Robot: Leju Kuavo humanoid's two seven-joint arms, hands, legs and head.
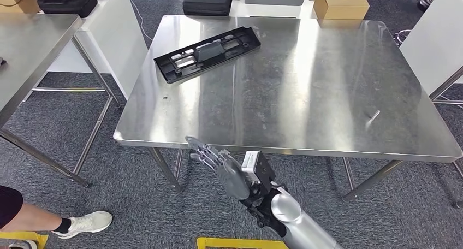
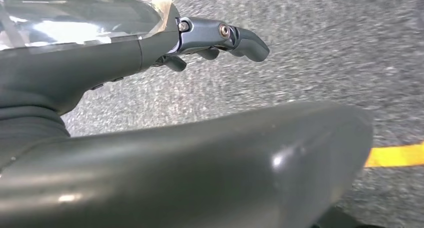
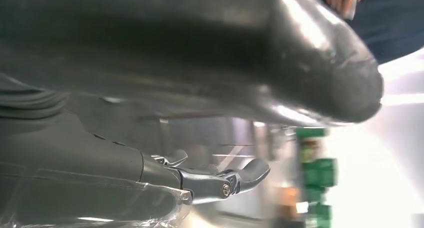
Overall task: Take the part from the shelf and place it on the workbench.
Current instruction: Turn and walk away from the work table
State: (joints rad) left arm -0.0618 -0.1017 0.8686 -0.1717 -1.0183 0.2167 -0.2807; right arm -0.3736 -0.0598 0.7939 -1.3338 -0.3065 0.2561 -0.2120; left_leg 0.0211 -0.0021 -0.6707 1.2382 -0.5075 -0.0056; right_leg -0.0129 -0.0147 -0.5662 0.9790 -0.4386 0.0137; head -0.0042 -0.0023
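The part (image 1: 207, 52), a long black plastic panel with slots, lies flat at the far left of the steel workbench (image 1: 306, 101). My right hand (image 1: 218, 161) hangs just below the workbench's near edge, over the carpet, fingers stretched out and apart, holding nothing; it is well short of the part. In the right wrist view, that hand (image 3: 150, 163) has its fingers (image 3: 240, 175) slightly bent in front of blurred shiny steel. In the left wrist view, my left hand (image 2: 125, 58) hangs over grey carpet, its fingers (image 2: 235, 35) loosely bent and empty.
A second steel table (image 1: 27, 47) stands to the left across a narrow aisle. A person's leg and white shoe (image 1: 82, 223) are at the lower left. Black cases (image 1: 207, 0) and a cardboard box (image 1: 341, 2) sit beyond the workbench. A yellow floor line (image 1: 235, 242) runs beneath me.
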